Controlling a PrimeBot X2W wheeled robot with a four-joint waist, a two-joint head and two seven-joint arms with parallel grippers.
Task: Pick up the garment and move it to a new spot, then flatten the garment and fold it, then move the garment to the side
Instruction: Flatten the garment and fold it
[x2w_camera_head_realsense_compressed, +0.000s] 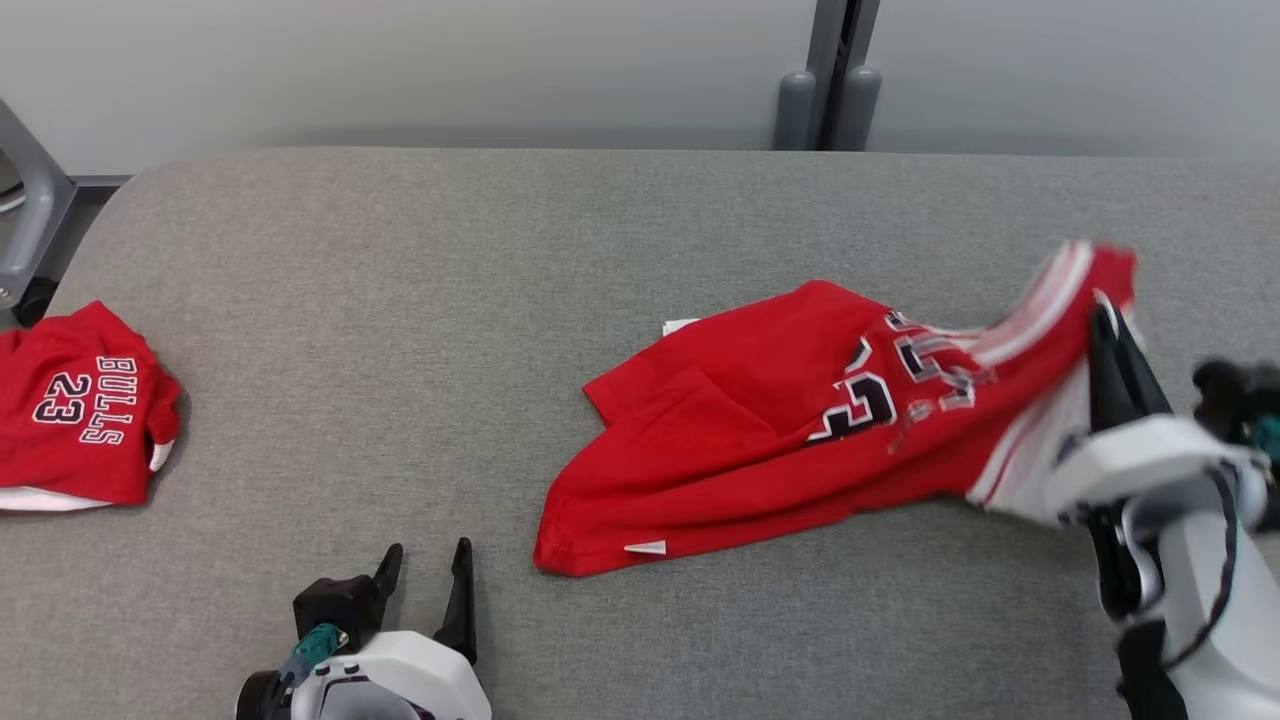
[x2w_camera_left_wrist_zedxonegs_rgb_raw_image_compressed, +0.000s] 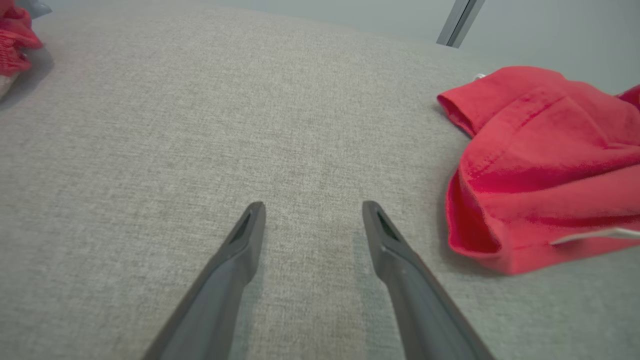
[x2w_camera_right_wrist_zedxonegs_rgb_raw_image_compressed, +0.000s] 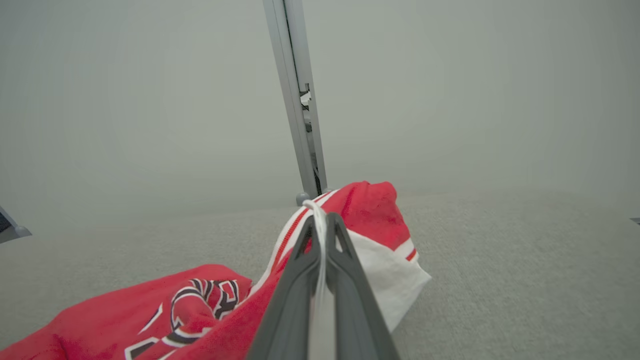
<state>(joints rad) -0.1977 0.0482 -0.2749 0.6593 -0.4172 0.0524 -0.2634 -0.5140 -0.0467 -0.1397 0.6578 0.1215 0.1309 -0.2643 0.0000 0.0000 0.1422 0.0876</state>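
Note:
The garment (x2w_camera_head_realsense_compressed: 760, 440) is a red jersey with white trim and black-and-white lettering, lying crumpled at the right of the grey padded table (x2w_camera_head_realsense_compressed: 450, 300). My right gripper (x2w_camera_head_realsense_compressed: 1110, 335) is shut on the garment's white-striped edge and holds that end lifted off the table. In the right wrist view the two fingers of the right gripper (x2w_camera_right_wrist_zedxonegs_rgb_raw_image_compressed: 320, 222) pinch the white trim of the garment (x2w_camera_right_wrist_zedxonegs_rgb_raw_image_compressed: 370, 205), and the rest drapes down to the left. My left gripper (x2w_camera_head_realsense_compressed: 425, 565) stands open low at the front, left of the garment's hem (x2w_camera_left_wrist_zedxonegs_rgb_raw_image_compressed: 540, 160). Between the left gripper (x2w_camera_left_wrist_zedxonegs_rgb_raw_image_compressed: 312, 207) fingers there is bare fabric.
A second red jersey (x2w_camera_head_realsense_compressed: 80, 405), folded, with "BULLS 23" on it, lies at the table's left edge; its corner shows in the left wrist view as red cloth (x2w_camera_left_wrist_zedxonegs_rgb_raw_image_compressed: 17, 40). A grey post (x2w_camera_head_realsense_compressed: 830, 70) stands behind the table, and a metal frame (x2w_camera_head_realsense_compressed: 30, 215) at the far left.

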